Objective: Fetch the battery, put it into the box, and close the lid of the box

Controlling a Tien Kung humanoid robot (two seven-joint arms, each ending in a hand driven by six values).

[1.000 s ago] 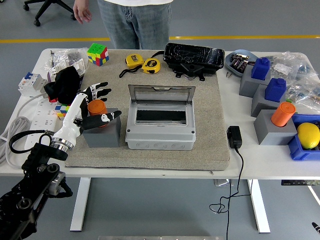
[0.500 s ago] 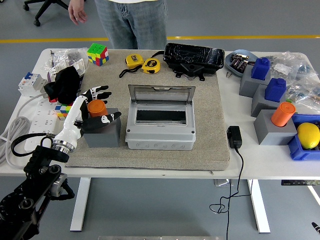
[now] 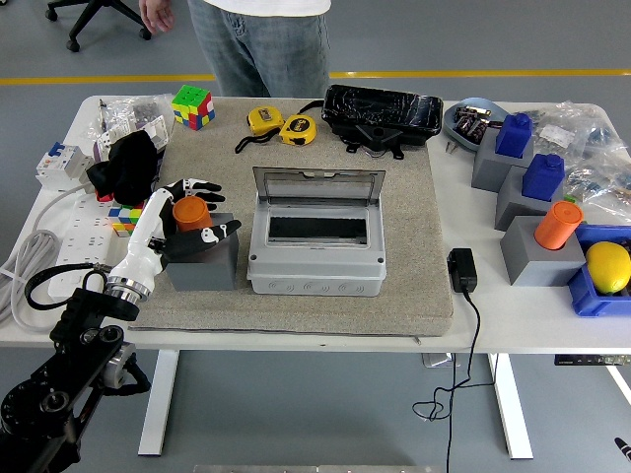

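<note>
The battery (image 3: 190, 211), an orange cylinder, stands upright in a grey block (image 3: 209, 266) on the left of the tan mat. My left hand (image 3: 214, 207) reaches in from the lower left and cups it. The fingers (image 3: 200, 184) spread behind the battery and the thumb lies on the block in front, so the hand is open around it. The grey box (image 3: 315, 264) sits at the mat's centre, right of the block, with its clear lid (image 3: 317, 182) standing open at the back. My right arm is out of view.
A person (image 3: 264, 39) stands at the far edge, hands off the table. Rubik's cube (image 3: 192, 106), tape measures (image 3: 282, 125) and a black case (image 3: 383, 113) line the back. On the right are a second orange cylinder (image 3: 559, 225), blue blocks (image 3: 542, 175) and a black charger (image 3: 461, 269).
My left hand has sunk slightly and drawn closer around the battery, fingers less spread. The person has barely moved. The box and battery have not moved.
</note>
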